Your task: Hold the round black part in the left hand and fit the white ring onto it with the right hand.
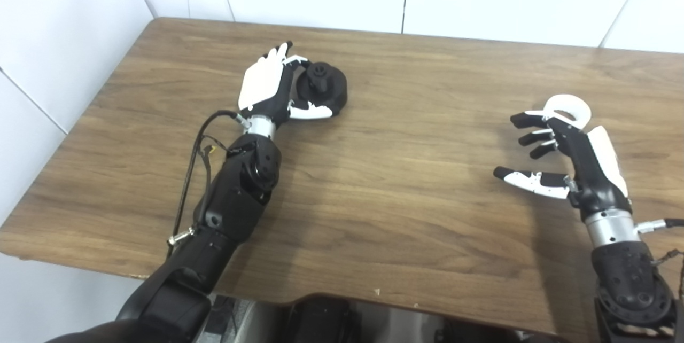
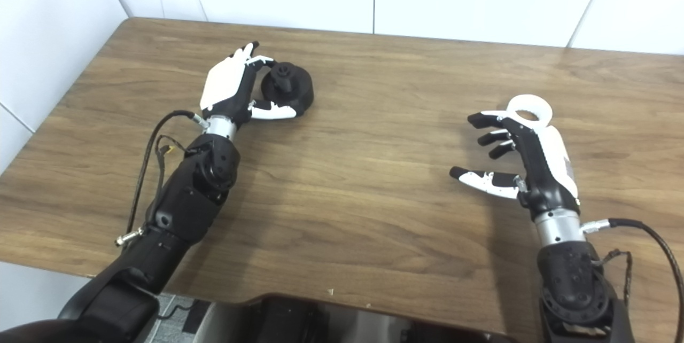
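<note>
The round black part [image 1: 323, 85], a disc with a raised hub, rests on the table at the back left. My left hand [image 1: 267, 86] wraps its left side, with curled fingers [image 1: 297, 60] touching its back edge and the thumb [image 1: 310, 112] pressed along its front. The white ring [image 1: 569, 108] lies flat on the table at the right. My right hand [image 1: 561, 156] is partly open just in front of it, fingers spread and pointing left. The topmost finger overlaps the ring's near edge; whether it touches the ring I cannot tell.
The brown wooden table [image 1: 385, 182] runs to white wall panels at the back and left. Its front edge has a curved cut-out near my body. A black cable [image 1: 195, 156] loops beside the left forearm, and another cable [image 2: 652, 241] trails from the right wrist.
</note>
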